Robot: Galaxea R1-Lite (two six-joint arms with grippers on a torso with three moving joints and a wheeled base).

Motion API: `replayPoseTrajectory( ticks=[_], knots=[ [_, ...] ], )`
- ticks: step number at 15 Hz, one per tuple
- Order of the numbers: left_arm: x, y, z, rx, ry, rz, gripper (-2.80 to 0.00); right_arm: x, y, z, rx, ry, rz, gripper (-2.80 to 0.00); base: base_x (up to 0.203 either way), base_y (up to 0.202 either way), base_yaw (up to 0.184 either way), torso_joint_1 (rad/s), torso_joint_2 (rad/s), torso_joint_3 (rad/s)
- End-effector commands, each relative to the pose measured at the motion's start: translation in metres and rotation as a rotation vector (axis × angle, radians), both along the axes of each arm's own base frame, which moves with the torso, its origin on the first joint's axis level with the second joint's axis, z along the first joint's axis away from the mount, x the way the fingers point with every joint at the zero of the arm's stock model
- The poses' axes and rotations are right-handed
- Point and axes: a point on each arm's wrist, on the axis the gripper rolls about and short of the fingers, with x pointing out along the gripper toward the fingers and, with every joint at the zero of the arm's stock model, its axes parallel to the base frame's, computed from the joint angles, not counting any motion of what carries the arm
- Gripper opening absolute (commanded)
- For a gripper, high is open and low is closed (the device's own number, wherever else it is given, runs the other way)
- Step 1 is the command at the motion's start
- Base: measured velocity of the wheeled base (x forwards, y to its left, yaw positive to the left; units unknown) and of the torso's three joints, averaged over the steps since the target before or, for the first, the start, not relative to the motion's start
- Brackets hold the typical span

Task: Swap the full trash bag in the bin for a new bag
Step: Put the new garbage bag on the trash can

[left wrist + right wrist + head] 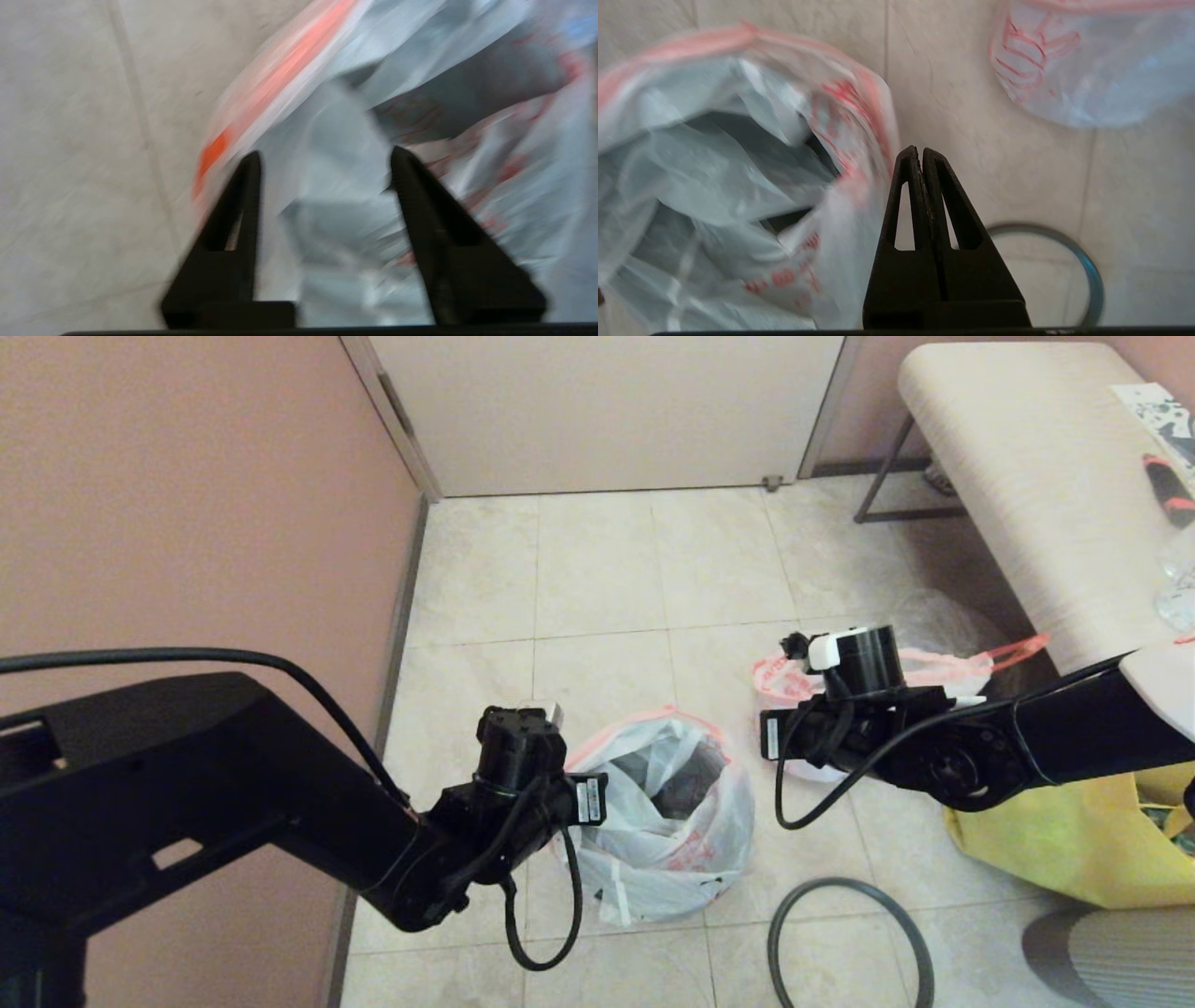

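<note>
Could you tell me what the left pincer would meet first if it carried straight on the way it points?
Most likely the new bag: the left pincer, jaws apart, points at the crumpled white plastic just inside the bag's pink hem, and nothing shows between. How near it is cannot be judged.

Thin, limp, translucent white plastic, crinkled and slightly glossy, orange-red print and pink hem: new bag [667, 821], centre of the frame. Same film on second bag [794, 677] upper right of it. Smooth dark grey plastic, matt: hoop [845, 943], lower right. Matt black moulded plastic: left claw [324, 161] and right claw [920, 151]. Pale glazed floor tiles [597, 579], faint veining, low sheen. Yellow bag [1055, 849], right edge: thin film, soft sheen. Desk [1018, 476], upper right: pale wood-grain laminate, matt.
</note>
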Motion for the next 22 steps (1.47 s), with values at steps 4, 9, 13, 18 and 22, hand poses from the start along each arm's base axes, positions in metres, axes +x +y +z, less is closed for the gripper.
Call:
replayPoseTrajectory(
  ticks=[4, 9, 13, 18, 22],
  knots=[
    [0.029, -0.009, 0.002, -0.011, 0.001, 0.003, -2.80, 0.005, 0.007, -0.012, -0.003, 0.008, 0.008, -2.80, 0.000, 0.000, 0.000, 0.000, 0.00, 0.000],
    [0.046, -0.006, -0.005, -0.014, -0.003, 0.030, -2.80, 0.002, 0.013, -0.007, 0.012, -0.023, 0.026, -2.80, 0.000, 0.000, 0.000, 0.000, 0.00, 0.000],
    [0.057, -0.003, -0.004, -0.013, 0.001, 0.050, -2.80, -0.001, 0.012, 0.001, 0.021, -0.040, 0.027, -2.80, 0.000, 0.000, 0.000, 0.000, 0.00, 0.000],
    [0.076, 0.006, -0.009, -0.010, 0.008, 0.091, -2.80, -0.002, 0.012, 0.002, 0.024, -0.043, 0.027, -2.80, 0.000, 0.000, 0.000, 0.000, 0.00, 0.000],
    [0.084, 0.007, -0.023, 0.001, 0.026, 0.101, -2.80, -0.004, 0.011, 0.005, 0.028, -0.048, 0.027, -2.80, 0.000, 0.000, 0.000, 0.000, 0.00, 0.000]
  ],
)
